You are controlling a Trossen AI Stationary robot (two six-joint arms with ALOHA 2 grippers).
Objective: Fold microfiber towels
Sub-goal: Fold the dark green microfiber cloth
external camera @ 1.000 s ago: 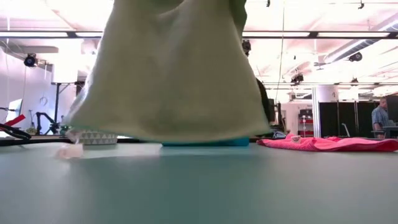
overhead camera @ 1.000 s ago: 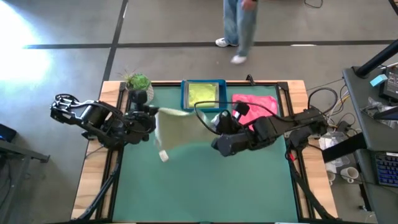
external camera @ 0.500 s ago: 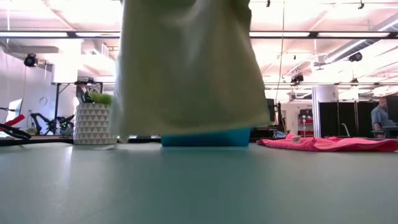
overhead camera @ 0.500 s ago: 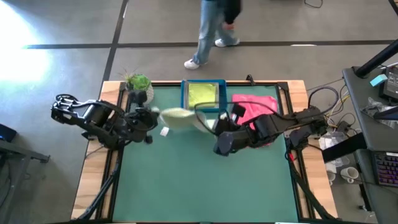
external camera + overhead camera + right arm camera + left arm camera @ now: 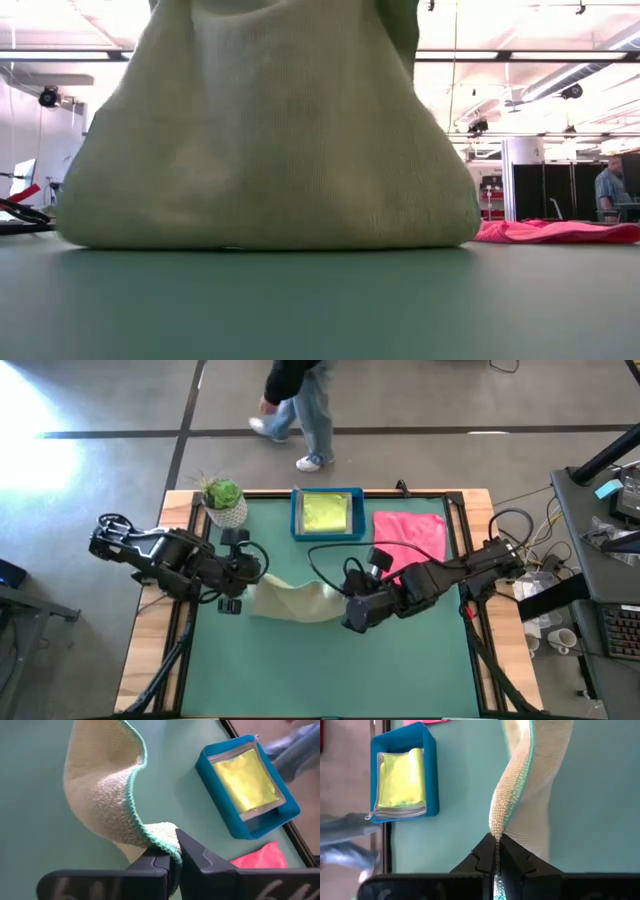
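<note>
The pale sage green towel (image 5: 293, 601) with a teal hem hangs in a sagging band between my two grippers over the table's middle. In the low view the towel (image 5: 270, 130) fills the centre and its lower edge reaches the table. My left gripper (image 5: 495, 851) is shut on one end and my right gripper (image 5: 172, 854) on the other. A hot pink towel (image 5: 412, 532) lies flat at the far right. A folded yellow towel (image 5: 325, 512) lies in the blue tray (image 5: 297, 515). My left gripper pinches the towel's hemmed edge (image 5: 494, 831) between its two fingers, slanting down from the table's left. The cloth runs away from the fingers in a twisted, slack band. My right gripper pinches a hemmed corner (image 5: 166, 839) between its two fingers, slanting down from the right. The cloth curls away slack.
A potted plant (image 5: 224, 500) stands at the far left corner, close behind my left arm. The blue tray (image 5: 431, 770) sits at the far edge's middle. A person (image 5: 297, 410) walks on the floor beyond the table. Bare green mat (image 5: 330, 670) lies toward the near edge.
Both grippers have come toward the near edge and down, and both wrists have turned. The sage towel came with them. It hung narrow a moment ago; now it sags wide between them with its lower edge down at the table.
</note>
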